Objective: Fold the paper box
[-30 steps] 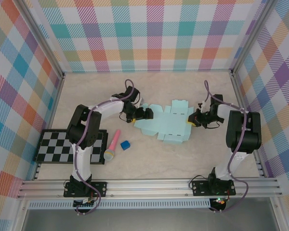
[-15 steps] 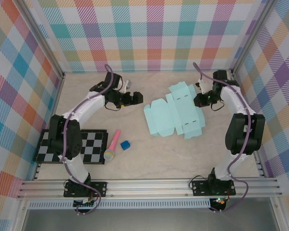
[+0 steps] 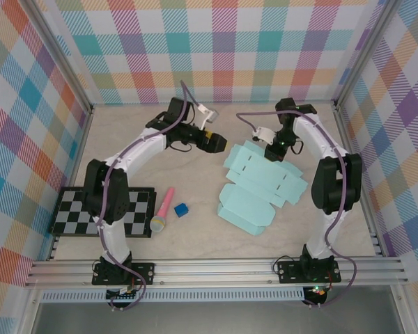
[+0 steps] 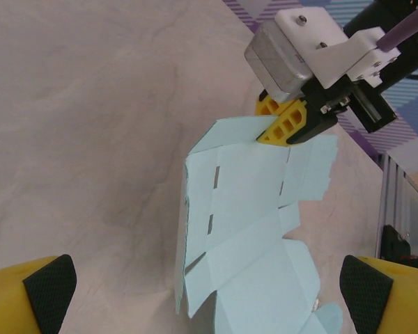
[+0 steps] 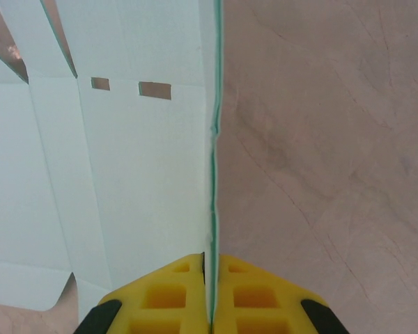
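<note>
Pinches edge of pale mint paper box [image 3: 263, 182], an unfolded slotted sheet, in right gripper [image 5: 210, 282]; holds left gripper [image 3: 218, 144] spread wide nearby.

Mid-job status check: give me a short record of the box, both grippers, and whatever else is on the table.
paper box: mint-blue die-cut sheet, still unfolded, far edge raised, near part lying on the table
right gripper: shut on the paper box's far edge
left gripper: open, facing the box, appears clear of it
other items: pink toy microphone, dark blue cube, checkerboard mat, all left of the box
</note>
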`<action>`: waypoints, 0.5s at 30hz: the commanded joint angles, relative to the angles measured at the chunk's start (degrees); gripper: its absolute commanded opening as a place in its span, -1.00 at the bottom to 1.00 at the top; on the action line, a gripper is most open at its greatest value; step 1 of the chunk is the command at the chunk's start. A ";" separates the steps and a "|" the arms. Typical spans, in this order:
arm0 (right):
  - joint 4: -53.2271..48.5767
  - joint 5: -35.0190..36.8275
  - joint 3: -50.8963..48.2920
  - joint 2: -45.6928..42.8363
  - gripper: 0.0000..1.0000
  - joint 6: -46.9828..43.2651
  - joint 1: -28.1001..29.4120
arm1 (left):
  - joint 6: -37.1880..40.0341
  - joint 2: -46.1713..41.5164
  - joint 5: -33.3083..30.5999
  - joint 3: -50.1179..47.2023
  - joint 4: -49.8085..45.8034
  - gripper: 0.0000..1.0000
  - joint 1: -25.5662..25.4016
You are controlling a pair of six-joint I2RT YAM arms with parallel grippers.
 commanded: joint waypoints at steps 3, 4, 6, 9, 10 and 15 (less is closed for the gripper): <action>-2.19 0.60 0.92 -3.25 -1.00 -5.21 0.26 | 8.93 3.48 7.52 0.68 0.83 0.98 -2.30; -2.09 0.31 0.45 -3.99 -1.00 -5.46 0.26 | 10.18 3.63 6.78 0.23 1.33 0.98 -2.66; -1.07 -0.24 -1.00 -5.36 -1.00 -6.13 0.26 | 10.50 3.91 5.42 -1.02 4.10 0.96 -2.89; -0.04 -1.36 -1.96 -6.65 -1.00 -7.00 0.26 | 6.71 5.08 6.44 -2.18 11.02 0.86 -3.03; 0.19 -1.68 -1.94 -6.89 -1.00 -7.17 0.25 | 6.10 5.73 6.86 -1.73 11.78 0.69 -3.15; -0.78 -3.51 0.05 -6.36 -1.00 -7.26 0.25 | 7.01 8.43 8.26 -0.47 12.09 0.29 -3.97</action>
